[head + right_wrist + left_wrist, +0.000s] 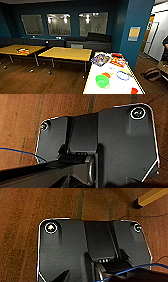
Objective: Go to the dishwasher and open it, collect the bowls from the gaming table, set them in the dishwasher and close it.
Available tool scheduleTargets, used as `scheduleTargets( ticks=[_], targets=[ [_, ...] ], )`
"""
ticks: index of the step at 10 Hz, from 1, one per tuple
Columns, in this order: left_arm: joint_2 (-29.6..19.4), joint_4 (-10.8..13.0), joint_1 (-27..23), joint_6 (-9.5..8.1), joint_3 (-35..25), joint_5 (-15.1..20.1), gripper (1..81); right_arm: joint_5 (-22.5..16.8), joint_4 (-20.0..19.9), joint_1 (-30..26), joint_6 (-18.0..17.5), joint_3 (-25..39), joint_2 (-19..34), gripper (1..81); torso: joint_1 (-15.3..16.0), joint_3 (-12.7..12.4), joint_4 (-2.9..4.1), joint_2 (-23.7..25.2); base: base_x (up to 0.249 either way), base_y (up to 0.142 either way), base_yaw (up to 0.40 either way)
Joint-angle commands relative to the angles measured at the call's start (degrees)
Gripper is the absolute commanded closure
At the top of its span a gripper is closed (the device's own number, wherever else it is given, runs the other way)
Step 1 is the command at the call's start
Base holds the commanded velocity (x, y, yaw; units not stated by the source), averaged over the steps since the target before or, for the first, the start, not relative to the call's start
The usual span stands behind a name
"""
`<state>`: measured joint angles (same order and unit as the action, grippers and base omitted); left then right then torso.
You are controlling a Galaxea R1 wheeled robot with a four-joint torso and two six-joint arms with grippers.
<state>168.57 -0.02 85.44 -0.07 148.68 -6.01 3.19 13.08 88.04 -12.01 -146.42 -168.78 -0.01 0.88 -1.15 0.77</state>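
The gaming table [96,73], with a glossy white top and yellow sides, stands at the lower right of the head view. On it sits a translucent green bowl [102,80]. A small orange bowl [106,74] lies just behind it, and a red one [134,90] sits near the picture's lower edge. A flat blue ring [122,75] lies to the right of the green bowl. The dishwasher is out of view. Both wrist views look down past the robot's dark plate onto brown wooden floor.
Two yellow-topped tables [67,53] [17,48] stand to the left on the wooden floor, with dark sofas [87,43] behind. Colourful packets [100,59] lie at the gaming table's far end. A blue pillar [135,32], a bag [151,74] and part of a person [165,47] are at the right.
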Motion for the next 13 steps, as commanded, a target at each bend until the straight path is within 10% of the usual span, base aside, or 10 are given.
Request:
scheduleTargets(
  ticks=[1,13],
  targets=[
    [-0.42,-0.32,-3.04,0.07,-0.23,2.58,1.0,-2.58,0.28,-2.91,0.05,0.36,0.17,1.0,0.01,0.0,0.0,0.0,0.0,0.0,-0.232],
    [-0.34,0.11,-2.87,0.07,-0.49,2.67,1.0,-2.49,-0.07,-2.74,-0.03,1.32,0.34,1.0,0.01,-0.02,0.0,0.0,0.005,-0.022,-0.097]
  ],
)
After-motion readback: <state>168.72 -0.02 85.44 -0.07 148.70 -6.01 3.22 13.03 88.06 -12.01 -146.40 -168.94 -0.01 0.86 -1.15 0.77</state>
